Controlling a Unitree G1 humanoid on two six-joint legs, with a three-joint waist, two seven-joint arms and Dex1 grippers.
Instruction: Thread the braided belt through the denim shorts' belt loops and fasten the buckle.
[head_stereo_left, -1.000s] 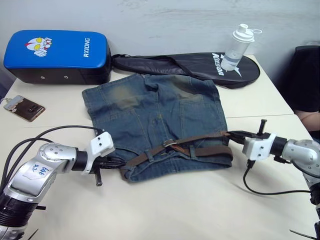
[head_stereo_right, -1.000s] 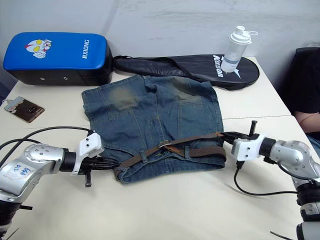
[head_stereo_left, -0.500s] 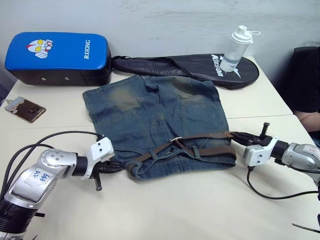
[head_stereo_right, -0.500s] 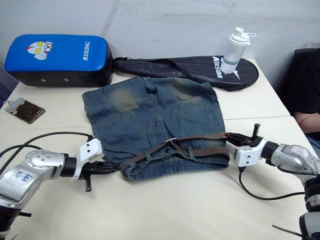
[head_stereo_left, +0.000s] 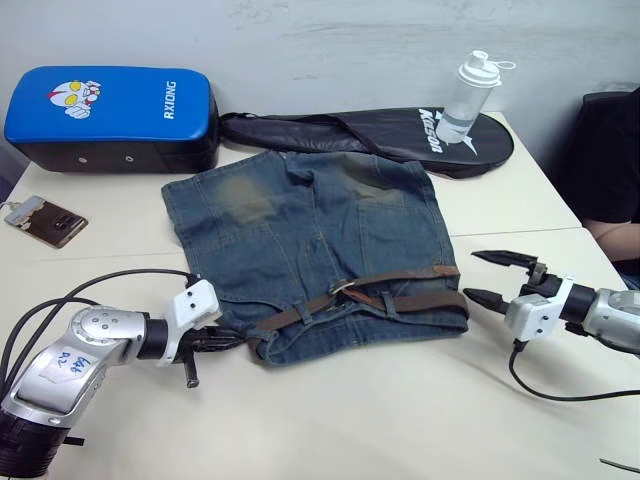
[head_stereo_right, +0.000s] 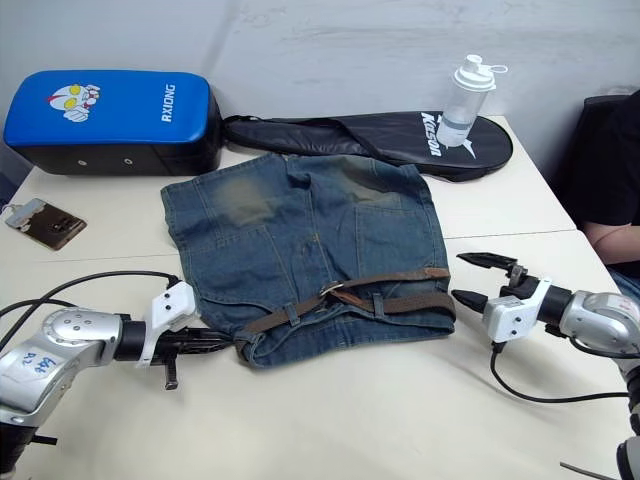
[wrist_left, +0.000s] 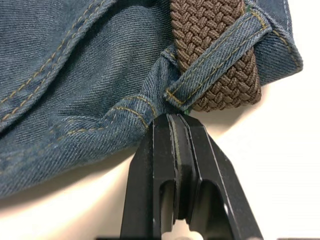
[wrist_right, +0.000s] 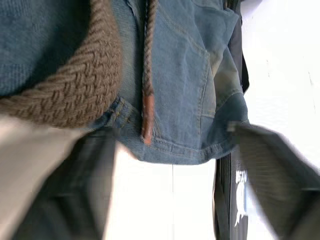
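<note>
The denim shorts (head_stereo_left: 300, 225) lie flat mid-table, waistband toward me. The braided belt (head_stereo_left: 400, 300) runs along the waistband under a belt loop (wrist_left: 215, 60), and its silver buckle (head_stereo_left: 340, 290) sits near the middle. My left gripper (head_stereo_left: 235, 338) is at the waistband's left corner. Its fingers (wrist_left: 175, 145) are shut, with the tips pinching the denim just below that loop. My right gripper (head_stereo_right: 462, 277) stands open just right of the shorts with nothing between its fingers. The belt's brown fold (wrist_right: 65, 95) and its thin end (wrist_right: 146, 75) lie just ahead of it.
A blue pad (head_stereo_left: 110, 115), a black racket bag (head_stereo_left: 370, 130) and a clear bottle (head_stereo_left: 468, 95) line the far side of the table. A phone (head_stereo_left: 45, 220) lies at the left edge. A person in dark clothes (head_stereo_left: 610, 170) sits at the right.
My right gripper has opened, let go of the belt's right end and drawn back a little to the right. The left gripper stays shut at the waistband corner.
</note>
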